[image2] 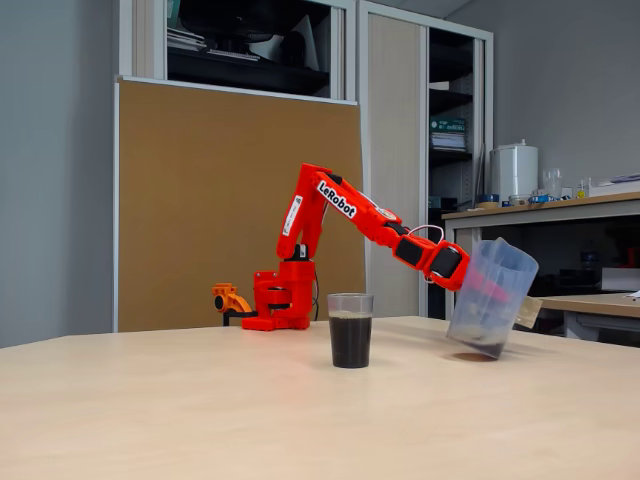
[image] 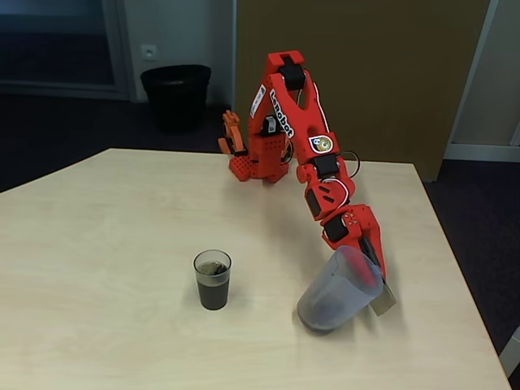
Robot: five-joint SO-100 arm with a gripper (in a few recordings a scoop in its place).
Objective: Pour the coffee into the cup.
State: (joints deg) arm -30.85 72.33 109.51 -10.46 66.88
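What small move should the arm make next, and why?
Probably tilt the translucent plastic jug upright onto the wooden table: the small clear cup already holds dark coffee, and the end effector holds the jug tilted, apart from the cup.

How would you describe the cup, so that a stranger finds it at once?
On the pale wooden table, in front of the red arm, stands the cup: a small clear tumbler, upright, holding dark coffee. The jug beside it is larger, frosted, tilted.
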